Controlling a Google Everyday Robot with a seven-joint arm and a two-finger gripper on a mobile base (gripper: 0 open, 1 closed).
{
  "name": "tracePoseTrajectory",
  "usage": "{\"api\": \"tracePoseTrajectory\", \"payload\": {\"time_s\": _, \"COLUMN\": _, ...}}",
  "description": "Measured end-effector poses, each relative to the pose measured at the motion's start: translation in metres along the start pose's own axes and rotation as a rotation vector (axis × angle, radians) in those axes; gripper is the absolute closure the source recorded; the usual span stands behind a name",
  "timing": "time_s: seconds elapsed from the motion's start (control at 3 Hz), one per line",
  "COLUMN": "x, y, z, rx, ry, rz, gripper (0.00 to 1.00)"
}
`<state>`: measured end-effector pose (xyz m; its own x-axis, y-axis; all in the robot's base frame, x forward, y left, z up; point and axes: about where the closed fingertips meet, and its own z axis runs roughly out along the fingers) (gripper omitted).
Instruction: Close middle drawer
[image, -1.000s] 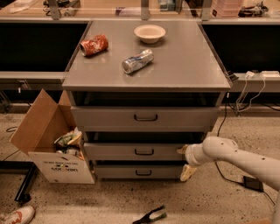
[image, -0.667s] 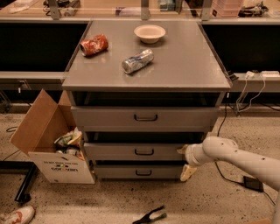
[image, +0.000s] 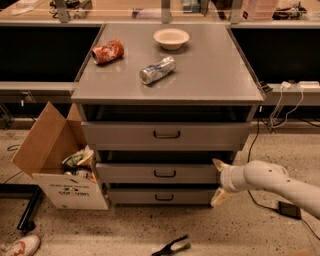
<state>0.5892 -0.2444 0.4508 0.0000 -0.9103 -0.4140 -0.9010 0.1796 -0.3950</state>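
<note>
The middle drawer (image: 158, 173) is the second grey tier of the cabinet, with a small dark loop handle at centre. It stands slightly out, with a dark gap above its front. My gripper (image: 220, 181) is at the drawer's right end, in front of the cabinet's right corner. It is open, with one pale fingertip (image: 218, 164) level with the middle drawer's top edge and the other beside the bottom drawer (image: 159, 196). It holds nothing. The white arm reaches in from the lower right.
The top drawer (image: 166, 134) also stands out a little. On the cabinet top (image: 215, 75) lie a red crushed can (image: 107, 51), a silver can (image: 157, 69) and a bowl (image: 171, 38). An open cardboard box (image: 60, 165) stands at the left. A black tool (image: 171, 246) and cables (image: 280, 125) lie on the floor.
</note>
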Motion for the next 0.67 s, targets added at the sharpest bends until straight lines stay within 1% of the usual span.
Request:
{"api": "tracePoseTrajectory", "payload": {"time_s": 0.33, "x": 0.0039, "y": -0.0057, "z": -0.0294, "rx": 0.027, "ry": 0.035, "rz": 0.037, "gripper": 0.00}}
{"api": "tracePoseTrajectory", "payload": {"time_s": 0.67, "x": 0.0028, "y": -0.0079, "z": -0.0328, "rx": 0.031, "ry": 0.038, "rz": 0.040, "gripper": 0.00}}
